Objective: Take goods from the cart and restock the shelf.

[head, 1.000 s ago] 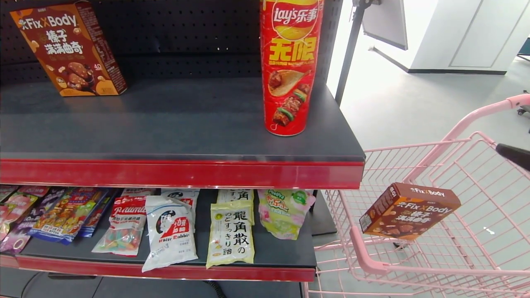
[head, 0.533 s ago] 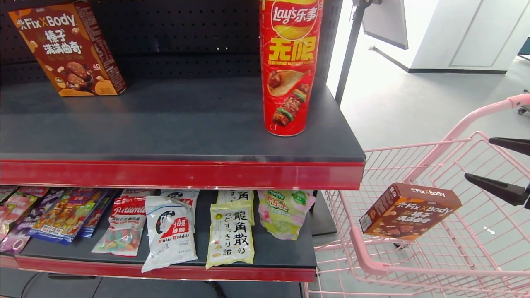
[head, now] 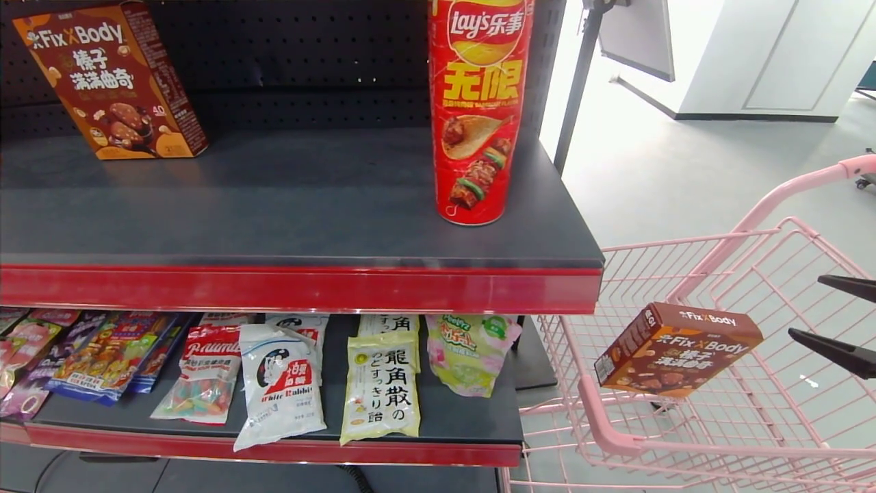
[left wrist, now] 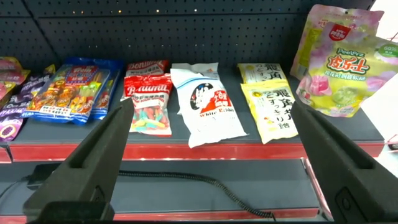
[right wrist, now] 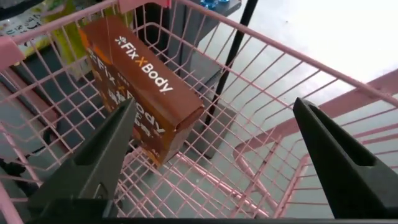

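Inside the pink cart point(head: 605, 426), a brown cookie box point(head: 677, 349) (white lettering, cookie pictures on its face) leans tilted against the wire wall. At its 3 o'clock the right gripper point(head: 806, 306) hangs with fingers spread wide, not touching it.

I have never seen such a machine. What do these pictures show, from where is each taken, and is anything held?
This is a two-armed robot restocking a shop shelf. The large picture comes from a camera on its head: an upper shelf with a red tube of crisps and a brown box, snack bags on the lower shelf, and a pink cart holding a second brown box. The other two come from cameras on its wrists. The left gripper faces the snack bags; the right gripper is at the cart, pointing toward that box. Both have open jaws and hold nothing.
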Controlling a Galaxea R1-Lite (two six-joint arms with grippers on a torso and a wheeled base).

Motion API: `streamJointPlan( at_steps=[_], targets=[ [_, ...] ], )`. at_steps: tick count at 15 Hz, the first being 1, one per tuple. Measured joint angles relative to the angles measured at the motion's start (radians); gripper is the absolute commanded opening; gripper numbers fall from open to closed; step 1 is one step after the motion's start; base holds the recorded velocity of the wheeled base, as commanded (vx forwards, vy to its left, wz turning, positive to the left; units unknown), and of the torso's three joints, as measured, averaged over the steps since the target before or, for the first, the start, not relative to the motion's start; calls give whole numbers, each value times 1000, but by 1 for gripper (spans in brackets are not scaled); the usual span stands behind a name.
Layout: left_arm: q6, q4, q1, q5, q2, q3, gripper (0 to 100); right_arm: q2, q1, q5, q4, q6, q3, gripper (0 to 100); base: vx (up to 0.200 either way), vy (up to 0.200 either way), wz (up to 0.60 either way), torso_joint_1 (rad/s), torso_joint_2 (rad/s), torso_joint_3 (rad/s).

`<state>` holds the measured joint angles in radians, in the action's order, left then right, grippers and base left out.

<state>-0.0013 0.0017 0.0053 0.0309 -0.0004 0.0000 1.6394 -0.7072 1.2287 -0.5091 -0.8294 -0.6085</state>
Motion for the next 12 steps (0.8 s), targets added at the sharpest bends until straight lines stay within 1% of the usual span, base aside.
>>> streamJointPlan(
  at_steps=[2, 6, 9, 12],
  targets=[
    [0, 0, 0, 0, 0, 0, 100, 39, 0, 1, 0, -30, 13, 100, 0, 0, 0, 0, 0, 0],
    [0, 0, 0, 0, 0, 0, 100, 101, 8, 1, 1, -35, 13, 100, 0, 0, 0, 0, 0, 0],
    [0, 0, 0, 0, 0, 0, 100, 128, 41, 1, 1, -34, 37, 100, 0, 0, 0, 0, 0, 0],
    [0, 0, 0, 0, 0, 0, 100, 154, 94, 1, 1, -34, 81, 100, 0, 0, 0, 0, 0, 0]
  ],
)
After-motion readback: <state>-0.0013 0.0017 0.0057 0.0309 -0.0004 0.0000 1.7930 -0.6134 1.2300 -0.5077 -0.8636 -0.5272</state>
